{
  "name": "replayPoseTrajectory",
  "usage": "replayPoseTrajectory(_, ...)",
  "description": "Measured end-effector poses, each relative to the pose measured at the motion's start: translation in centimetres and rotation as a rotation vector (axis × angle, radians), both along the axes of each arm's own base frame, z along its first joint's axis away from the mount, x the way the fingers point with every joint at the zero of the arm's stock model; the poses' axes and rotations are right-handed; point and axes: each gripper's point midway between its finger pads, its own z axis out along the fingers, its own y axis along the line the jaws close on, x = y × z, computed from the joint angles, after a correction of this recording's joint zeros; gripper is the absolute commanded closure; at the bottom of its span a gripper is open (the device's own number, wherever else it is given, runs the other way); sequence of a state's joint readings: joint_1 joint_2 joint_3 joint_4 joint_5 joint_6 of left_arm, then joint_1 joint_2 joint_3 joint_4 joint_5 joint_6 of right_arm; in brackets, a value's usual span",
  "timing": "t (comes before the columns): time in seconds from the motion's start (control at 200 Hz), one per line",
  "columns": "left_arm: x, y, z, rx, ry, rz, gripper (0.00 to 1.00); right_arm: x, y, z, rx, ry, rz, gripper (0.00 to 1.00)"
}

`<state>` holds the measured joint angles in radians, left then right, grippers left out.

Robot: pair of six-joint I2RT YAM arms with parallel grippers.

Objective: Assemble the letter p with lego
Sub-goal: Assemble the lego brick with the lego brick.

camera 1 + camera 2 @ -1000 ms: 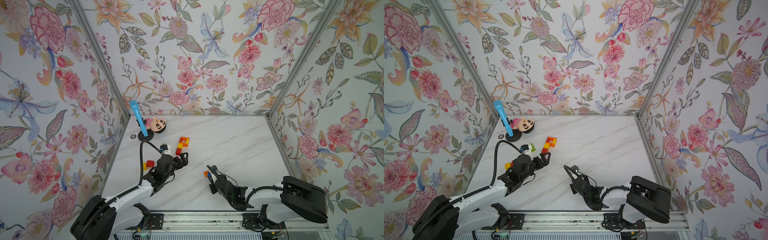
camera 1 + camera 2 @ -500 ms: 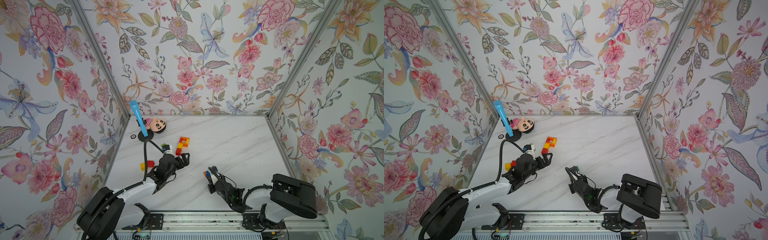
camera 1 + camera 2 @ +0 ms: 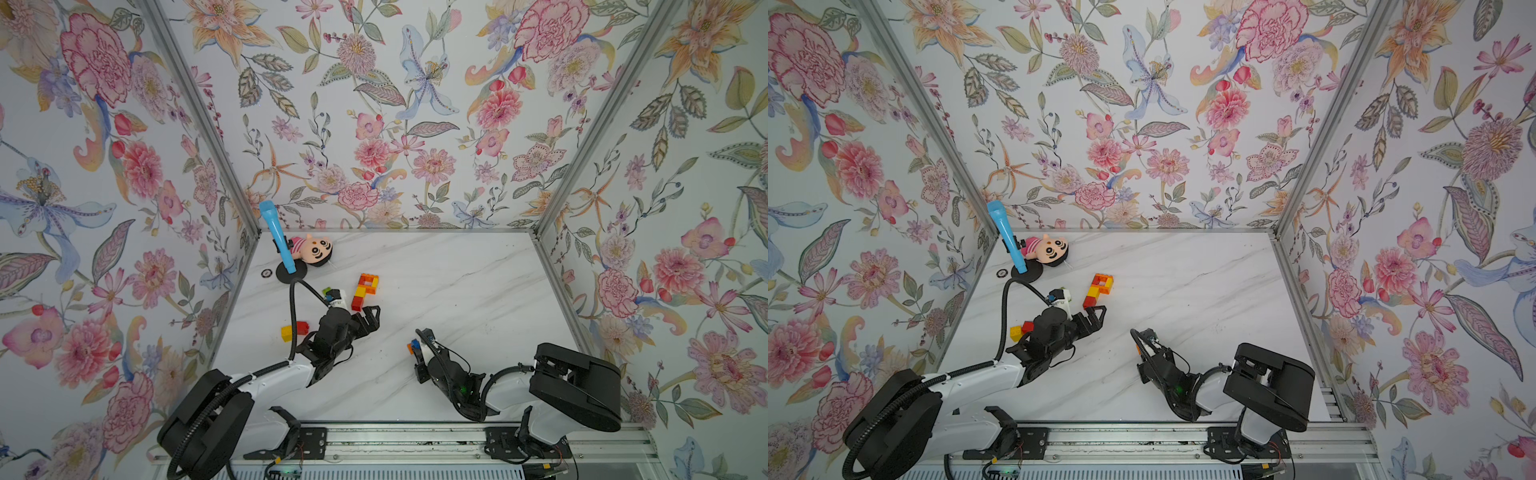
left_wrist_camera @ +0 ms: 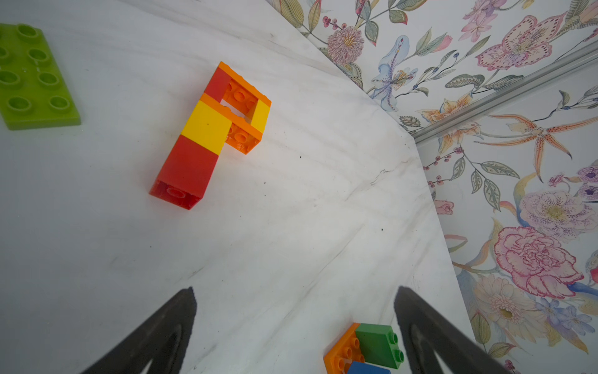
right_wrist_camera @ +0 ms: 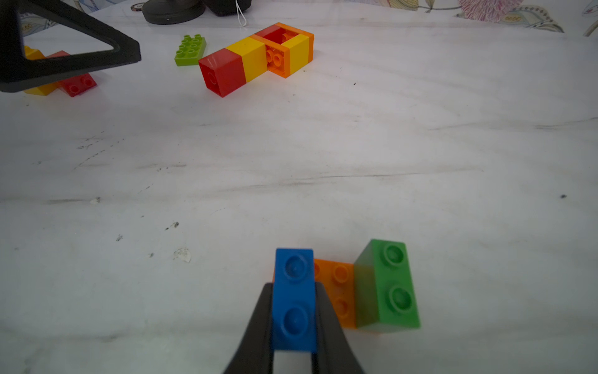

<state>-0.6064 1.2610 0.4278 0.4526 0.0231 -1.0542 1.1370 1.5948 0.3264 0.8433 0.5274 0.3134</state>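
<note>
The lego letter, a P of red, yellow and orange bricks (image 3: pixel 365 291) (image 3: pixel 1098 289) (image 4: pixel 210 136) (image 5: pixel 255 55), lies flat on the marble table. My left gripper (image 3: pixel 371 318) (image 4: pixel 294 291) hovers just in front of its red foot, open and empty. Nearer the front, my right gripper (image 3: pixel 417 345) (image 5: pixel 293 286) is shut on a blue brick (image 5: pixel 293 301). That brick sits on an orange plate (image 5: pixel 336 288) (image 4: pixel 339 351) beside a green brick (image 5: pixel 386 285) (image 4: pixel 378 343).
A loose yellow brick (image 3: pixel 286 332) and red brick (image 3: pixel 302 327) lie left of my left arm. A lime green plate (image 4: pixel 35 77) (image 5: pixel 190 50) lies behind it. At the back left are a plush doll (image 3: pixel 313 251) and a blue microphone (image 3: pixel 276 237) on a black stand. Flowered walls enclose three sides.
Both arms' rear links have shifted slightly inward. The left gripper drifted slightly right. The right gripper keeps its place and its hold on the blue brick.
</note>
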Motion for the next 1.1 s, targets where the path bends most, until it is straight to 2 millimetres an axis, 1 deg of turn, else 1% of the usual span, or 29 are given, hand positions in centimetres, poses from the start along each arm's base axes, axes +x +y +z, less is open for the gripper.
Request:
replayPoseTrajectory(0.175, 0.1, 0.0, 0.0, -0.002, -0.001, 0.0, 0.01, 0.3, 0.7, 0.3, 0.022, 0.003, -0.008, 1.0)
replayPoseTrajectory(0.28, 0.0, 0.1, -0.2, -0.004, -0.003, 0.001, 0.01, 0.4, 0.8, 0.0, 0.023, 0.014, -0.013, 1.0)
replayPoseTrajectory(0.395, -0.1, 0.3, -0.5, -0.002, 0.001, 0.004, 0.01, 0.3, 0.5, -0.6, 0.011, 0.031, -0.024, 1.0)
replayPoseTrajectory(0.51, -0.1, 0.6, -0.7, -0.005, 0.0, 0.009, 0.01, 0.4, 0.6, -0.6, 0.013, 0.037, -0.033, 1.0)
replayPoseTrajectory(0.751, -0.5, 0.7, -1.3, -0.008, 0.008, -0.001, 0.01, 0.8, 1.3, -0.6, 0.003, 0.048, -0.042, 1.0)
replayPoseTrajectory(0.996, -0.7, 1.7, -2.3, 0.003, 0.026, 0.018, 0.01, 1.3, 1.2, -0.7, -0.02, 0.063, -0.084, 1.0)
replayPoseTrajectory(1.101, -0.7, 1.9, -2.5, 0.005, 0.029, 0.022, 0.01, 1.4, 1.1, -0.7, -0.034, 0.072, -0.106, 1.0)
